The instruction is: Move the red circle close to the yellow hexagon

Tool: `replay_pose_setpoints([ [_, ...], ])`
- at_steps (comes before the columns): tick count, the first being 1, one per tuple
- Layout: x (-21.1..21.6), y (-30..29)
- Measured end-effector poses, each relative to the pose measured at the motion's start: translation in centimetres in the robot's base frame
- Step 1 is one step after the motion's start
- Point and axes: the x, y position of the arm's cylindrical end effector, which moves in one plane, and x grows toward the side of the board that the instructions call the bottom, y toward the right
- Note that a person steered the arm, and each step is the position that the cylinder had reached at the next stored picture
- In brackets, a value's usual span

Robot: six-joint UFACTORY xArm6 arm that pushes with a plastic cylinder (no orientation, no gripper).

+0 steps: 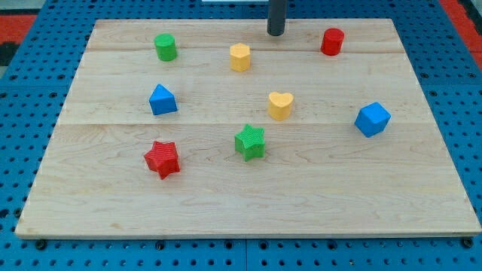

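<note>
The red circle [332, 41] stands near the board's top right. The yellow hexagon [239, 57] stands near the top middle, well to the left of the red circle. My tip [276, 33] rests on the board at the top edge, between the two blocks and slightly above both. It is apart from each, closer to the yellow hexagon.
A green circle [166, 47] is at the top left. A blue triangular block [162, 100], a yellow heart [280, 105] and a blue cube-like block [372, 119] lie across the middle. A red star [162, 159] and a green star [250, 141] lie lower down. The wooden board [422, 196] rests on blue pegboard.
</note>
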Motion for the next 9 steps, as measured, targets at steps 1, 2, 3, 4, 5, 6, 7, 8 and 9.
replay_pose_setpoints([
  [1,-0.1,0.0],
  [2,-0.6,0.5],
  [3,-0.9,5.9],
  [4,-0.9,13.2],
  [5,-0.9,17.9],
  [6,-0.8,16.2],
  [7,0.2,10.8],
  [8,1.4,8.3],
  [9,1.3,10.0],
])
